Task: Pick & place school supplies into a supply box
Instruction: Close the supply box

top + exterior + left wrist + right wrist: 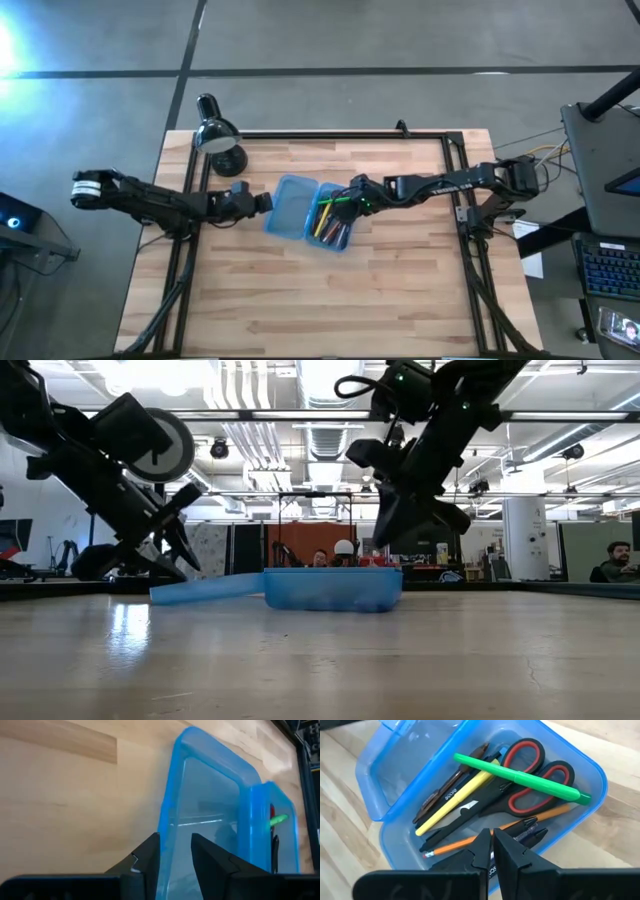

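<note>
Wooden worktop in an open lab hall w/ ceiling lights; a black desk lamp stands at one far corner, people sit well behind the rig in the low view. Supply box, translucent blue, lies open mid-worktop, its two halves side by side. Left pincer: fingers slightly apart, straddling the rim of the empty half, one finger outside the wall, the other inside; whether the pads press the rim, cannot tell. Right pincer: fingers together, tips touching, holding nothing, poised just above the filled half. Directly below and ahead of the right pincer, inside that half, lie the school supplies: scissors w/ red-black handles, green pen resting across them, yellow pen, orange pencil and several dark pens. No supplies visible on the bare worktop in the high view. Judgement: placing step looks complete or nearly so; the step in hand is prob. the release/retreat of the right arm, w/ the left arm set at the lid half. Next move, if closing is wanted: right pincer must rise clear of the box first, then the left must fold the empty half over the hinge w/o dragging the box; the green pen sits high and could foul the lid.
</note>
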